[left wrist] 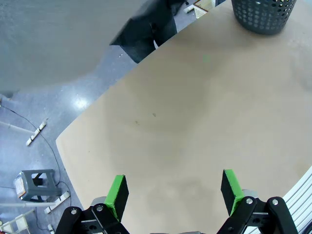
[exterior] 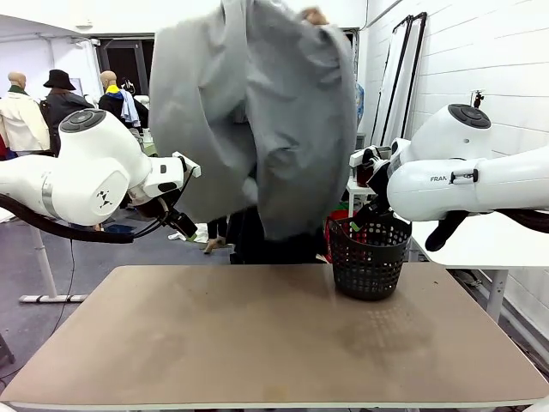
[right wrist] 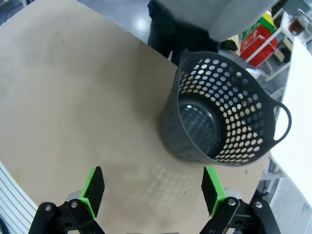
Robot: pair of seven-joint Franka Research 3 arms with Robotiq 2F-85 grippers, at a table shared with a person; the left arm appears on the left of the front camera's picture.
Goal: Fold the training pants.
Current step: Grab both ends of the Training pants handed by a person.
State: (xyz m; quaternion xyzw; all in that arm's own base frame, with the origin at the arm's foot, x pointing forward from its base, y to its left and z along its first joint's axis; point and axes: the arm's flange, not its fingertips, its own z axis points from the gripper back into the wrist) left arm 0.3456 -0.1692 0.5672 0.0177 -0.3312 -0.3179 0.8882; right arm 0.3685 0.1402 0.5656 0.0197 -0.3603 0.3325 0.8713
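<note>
Two arms flank the table (exterior: 214, 343), and neither has hold of anything. On the left, the left gripper (left wrist: 173, 194) hangs above bare tabletop with its green pads (left wrist: 117, 195) spread wide and nothing between them.

In the middle, the training pants (exterior: 257, 112) are up in the air, well off the table. A person on the far side holds the light grey cloth high, one hand (exterior: 315, 15) gripping it at the very top. The fabric drapes down in loose folds.

Further right, the black mesh basket (right wrist: 224, 117) stands upright near the table's far right corner. The right wrist view looks straight into it, and it is empty, its bottom bare. The right gripper (right wrist: 152, 194) hovers just beside and above it, jaws fully apart, holding nothing.

On the right arm (exterior: 463, 184) the letters "FRAN" can be read; the rest is hidden. Beyond the basket, off the table, a red crate (right wrist: 256, 41) holds something green and yellow, too small to tell.
</note>
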